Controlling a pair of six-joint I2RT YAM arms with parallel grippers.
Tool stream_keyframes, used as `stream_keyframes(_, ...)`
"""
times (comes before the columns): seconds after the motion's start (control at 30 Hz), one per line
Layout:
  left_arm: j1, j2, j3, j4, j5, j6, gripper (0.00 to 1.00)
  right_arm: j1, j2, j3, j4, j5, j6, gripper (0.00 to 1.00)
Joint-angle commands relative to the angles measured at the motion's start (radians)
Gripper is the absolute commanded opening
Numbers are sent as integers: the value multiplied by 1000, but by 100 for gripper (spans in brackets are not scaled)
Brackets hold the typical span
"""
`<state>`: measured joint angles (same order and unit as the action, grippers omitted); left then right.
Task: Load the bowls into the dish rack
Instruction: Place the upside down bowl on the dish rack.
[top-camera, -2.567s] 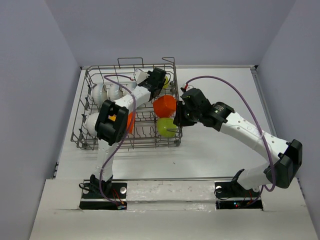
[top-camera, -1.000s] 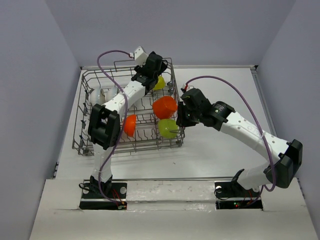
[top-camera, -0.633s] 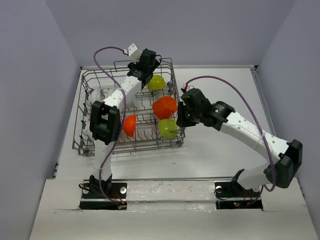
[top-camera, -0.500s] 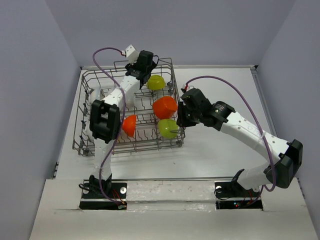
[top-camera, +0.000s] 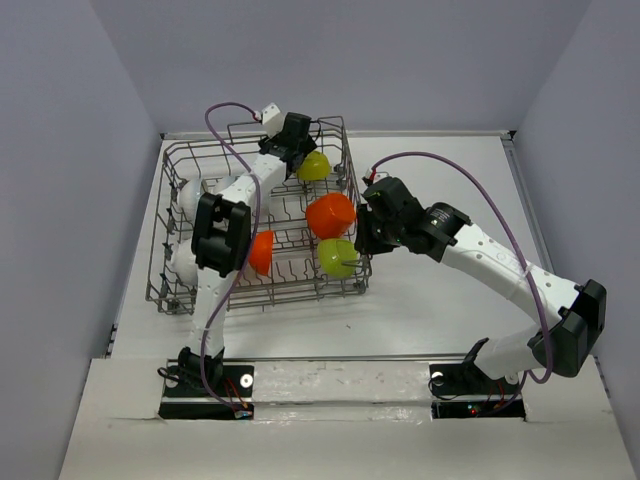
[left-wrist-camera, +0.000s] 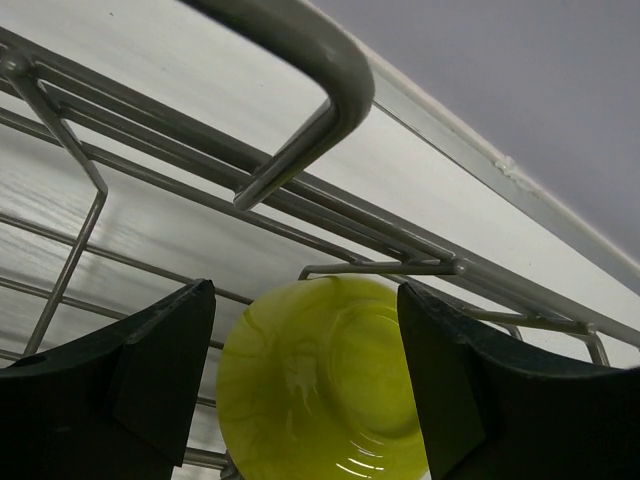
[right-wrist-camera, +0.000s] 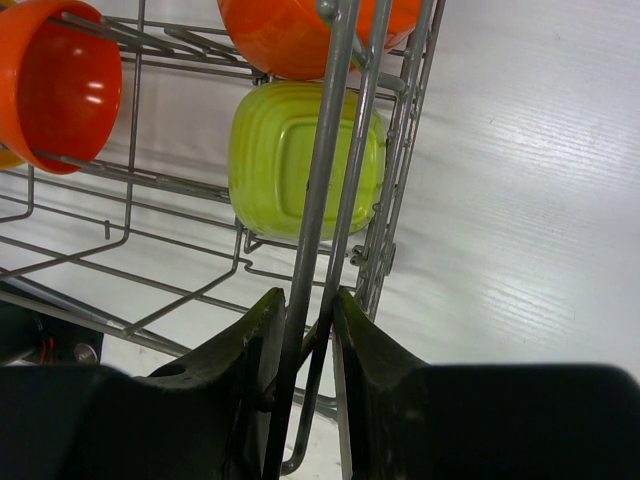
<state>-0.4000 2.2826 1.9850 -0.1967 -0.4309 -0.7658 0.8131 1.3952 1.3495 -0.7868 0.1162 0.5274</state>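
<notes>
The left pincer (left-wrist-camera: 305, 345) hovers at the lime bowl, jaws apart. The lime bowl (left-wrist-camera: 320, 400) is left in the far right corner of the dish rack (top-camera: 168, 215). The right pincer (right-wrist-camera: 308, 320) is clamped on the rack's side wire. One more bowl is judged loaded.

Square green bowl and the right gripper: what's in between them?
The dish rack's wire side wall. In the right wrist view the right gripper pinches those wires from outside, with the square green bowl inside the rack.
</notes>
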Motion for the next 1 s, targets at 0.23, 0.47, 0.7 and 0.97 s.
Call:
stream_keyframes(0.23, 16, 38, 72, -3, 70, 36, 69, 18, -48, 45, 35, -39, -24, 22)
stream_keyframes(0.47, 18, 97, 163, -44, 141, 75, 62, 18, -50, 48, 38, -47, -24, 21)
stream_keyframes(0.7, 20, 110, 199, -35, 259, 169, 54, 18, -45, 54, 37, -44, -30, 21)
stream_keyframes(0.97, 18, 97, 178, -37, 354, 235, 43, 18, -41, 65, 31, -47, -38, 22)
